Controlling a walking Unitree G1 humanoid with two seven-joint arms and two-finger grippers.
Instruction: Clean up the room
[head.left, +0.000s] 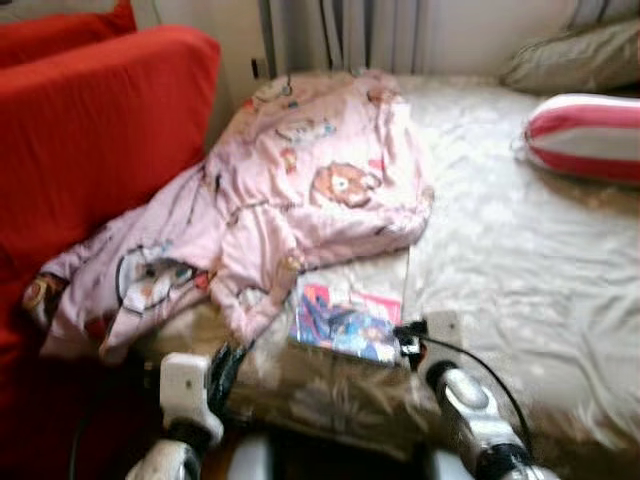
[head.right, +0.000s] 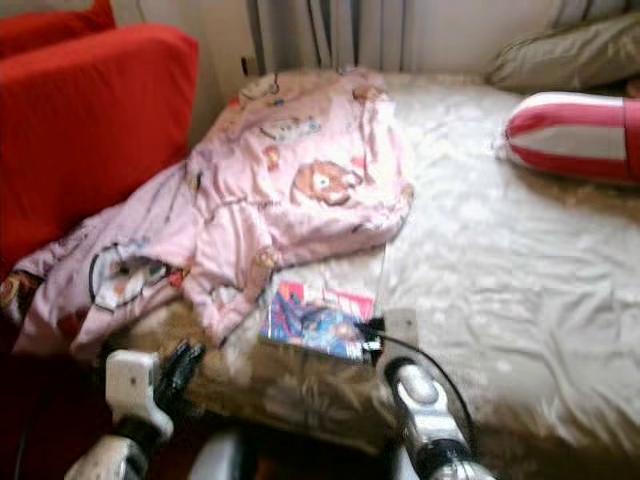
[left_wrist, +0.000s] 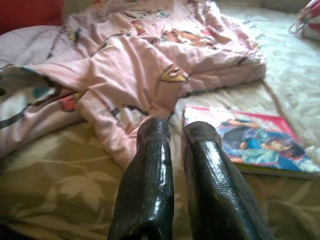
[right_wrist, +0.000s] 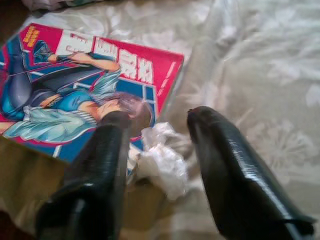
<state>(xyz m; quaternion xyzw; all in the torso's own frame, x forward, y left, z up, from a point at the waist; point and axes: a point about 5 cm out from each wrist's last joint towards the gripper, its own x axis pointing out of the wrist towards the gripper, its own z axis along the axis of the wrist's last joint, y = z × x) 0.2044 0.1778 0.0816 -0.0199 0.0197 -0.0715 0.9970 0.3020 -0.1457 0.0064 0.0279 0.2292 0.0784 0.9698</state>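
A comic book (head.left: 345, 320) with a pink and blue cover lies flat near the front edge of the bed, just below a crumpled pink cartoon blanket (head.left: 300, 180). A small crumpled white wrapper (right_wrist: 160, 160) rests on the sheet at the book's (right_wrist: 85, 90) near corner. My right gripper (right_wrist: 160, 120) is open, and the wrapper sits between its fingers without visible contact. My left gripper (left_wrist: 175, 127) hovers low over the bed's front edge, its fingers nearly together and holding nothing. It points toward the blanket's hem (left_wrist: 125, 120) and the book (left_wrist: 250, 140).
The bed (head.left: 520, 250) has a beige floral sheet. A red sofa (head.left: 90, 140) stands against the bed's left side, with the blanket spilling onto it. A red and white striped bolster (head.left: 585, 135) and a beige pillow (head.left: 580, 55) lie at the far right.
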